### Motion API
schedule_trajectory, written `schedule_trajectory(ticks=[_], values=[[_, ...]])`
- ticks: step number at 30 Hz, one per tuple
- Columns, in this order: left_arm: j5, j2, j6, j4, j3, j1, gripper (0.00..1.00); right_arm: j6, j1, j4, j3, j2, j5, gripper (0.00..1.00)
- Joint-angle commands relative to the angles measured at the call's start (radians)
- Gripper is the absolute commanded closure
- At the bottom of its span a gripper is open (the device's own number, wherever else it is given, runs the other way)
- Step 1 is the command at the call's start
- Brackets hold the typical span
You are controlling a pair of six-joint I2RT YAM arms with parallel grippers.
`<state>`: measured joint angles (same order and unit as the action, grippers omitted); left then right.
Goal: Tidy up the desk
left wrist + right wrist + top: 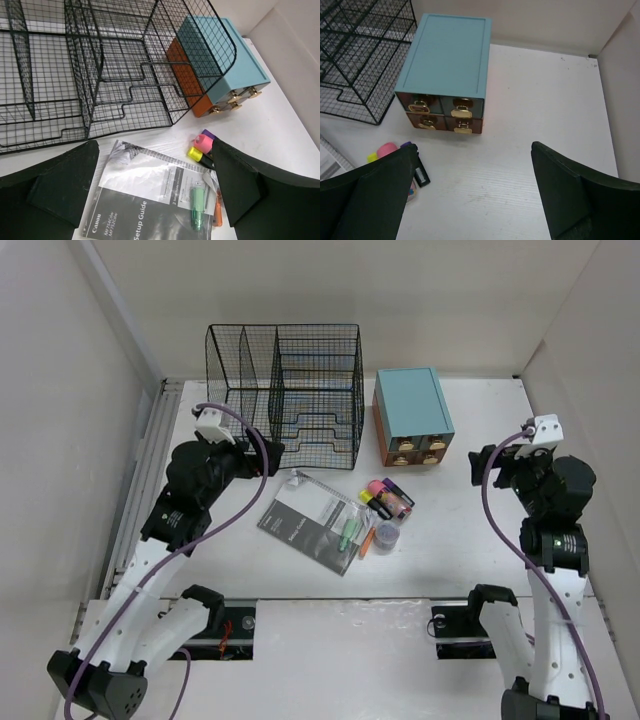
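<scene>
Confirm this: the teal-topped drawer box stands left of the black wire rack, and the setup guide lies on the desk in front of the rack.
One error: the drawer box stands right of the wire rack, not left; the top external view shows it. The setup guide does lie on the desk in front of the rack.

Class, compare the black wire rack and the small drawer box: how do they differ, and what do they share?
The wire rack is black see-through mesh; the drawer box is solid, with a teal top. The rack is wider than the box. The rack's compartments are open; the box's four drawers are shut. Both stand upright, side by side on the desk.
</scene>
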<state>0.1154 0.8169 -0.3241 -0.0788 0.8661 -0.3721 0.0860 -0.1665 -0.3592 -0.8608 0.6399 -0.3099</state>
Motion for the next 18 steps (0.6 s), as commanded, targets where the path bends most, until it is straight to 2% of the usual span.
schedule_trajectory(ticks=[1, 5, 6, 7, 8, 9, 10, 11, 12, 13, 14, 15, 16, 17, 18], values=[[0.024, -0.007, 0.007, 0.06, -0.003, -0.019, 0.06, 0.095, -0.014, 0.005, -0.015, 0.009, -0.064, 0.0], [0.012, -0.007, -0.033, 0.06, -0.012, -0.041, 0.1, 0.095, -0.025, 0.005, -0.006, 0.009, -0.034, 0.0], [0.012, -0.018, -0.05, 0.06, -0.012, -0.05, 0.1, 0.095, -0.025, 0.005, -0.006, 0.009, -0.07, 0.0], [0.033, -0.03, -0.07, 0.05, -0.012, -0.05, 0.15, 0.145, -0.025, -0.004, -0.006, 0.0, -0.113, 0.06], [0.073, -0.041, -0.122, 0.05, -0.021, -0.05, 0.18, 0.146, -0.025, -0.004, -0.006, 0.0, -0.192, 0.21], [0.093, -0.054, -0.154, 0.05, -0.03, -0.05, 0.25, 0.146, -0.025, -0.014, -0.006, 0.0, -0.227, 0.56], [0.119, -0.091, -0.185, 0.065, -0.071, -0.05, 0.51, 0.146, -0.025, -0.014, -0.006, 0.009, -0.251, 1.0], [0.15, -0.114, -0.223, 0.074, -0.099, -0.059, 0.78, 0.146, -0.025, -0.026, -0.006, 0.021, -0.277, 1.0], [0.15, -0.139, -0.316, 0.085, -0.131, -0.059, 1.0, 0.146, -0.025, -0.038, -0.006, 0.032, -0.372, 1.0], [0.15, -0.166, -0.36, 0.099, -0.212, -0.068, 1.0, 0.161, -0.025, -0.038, 0.003, 0.044, -0.427, 0.89], [0.15, -0.221, -0.428, 0.137, -0.255, -0.068, 1.0, 0.17, -0.025, -0.028, 0.026, 0.076, -0.548, 0.49], [0.123, -0.246, -0.429, 0.137, -0.294, -0.077, 1.0, 0.193, -0.025, -0.027, 0.035, 0.095, -0.608, 0.41], [0.1, -0.271, -0.491, 0.148, -0.335, -0.077, 0.94, 0.205, -0.005, 0.0, 0.045, 0.113, -0.644, 0.38], [0.083, -0.312, -0.518, 0.169, -0.422, -0.077, 0.82, 0.205, 0.017, 0.014, 0.045, 0.135, -0.661, 0.31], [0.058, -0.326, -0.536, 0.183, -0.462, -0.077, 0.69, 0.216, 0.053, 0.014, 0.036, 0.189, -0.661, 0.29]])
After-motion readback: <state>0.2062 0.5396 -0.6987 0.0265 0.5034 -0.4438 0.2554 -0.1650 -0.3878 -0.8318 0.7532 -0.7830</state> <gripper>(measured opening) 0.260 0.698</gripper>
